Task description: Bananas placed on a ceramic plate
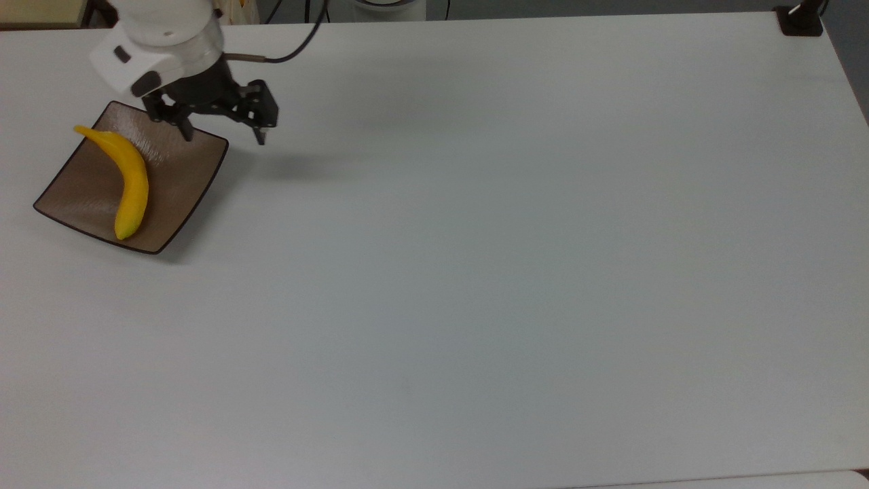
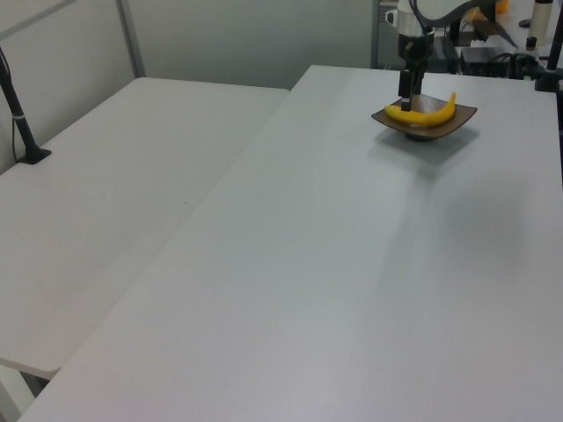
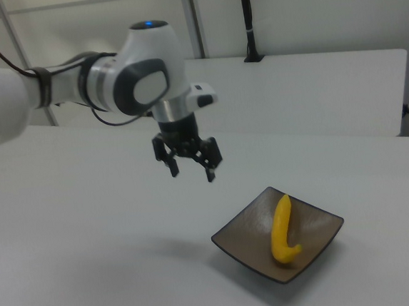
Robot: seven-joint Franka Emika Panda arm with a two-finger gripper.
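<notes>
The yellow banana (image 1: 127, 178) lies free on the square brown ceramic plate (image 1: 183, 170) at the top view's far left; its stem reaches the plate's back left rim. In the right view the banana (image 3: 282, 229) rests in the plate (image 3: 244, 235) at lower right. In the left view the banana (image 2: 427, 112) lies curved on the plate (image 2: 461, 118) at the far end of the table. My gripper (image 1: 224, 138) is open and holds nothing, hanging in the air over the plate's back right corner. In the right view the gripper (image 3: 190, 173) hangs up and left of the plate.
The wide white table (image 1: 516, 258) stretches to the top view's right. A dark clamp base (image 1: 800, 22) sits at its back right corner. A second white table (image 2: 114, 193) with a black post (image 2: 19, 114) adjoins in the left view. Cables and equipment stand behind the plate (image 2: 493, 44).
</notes>
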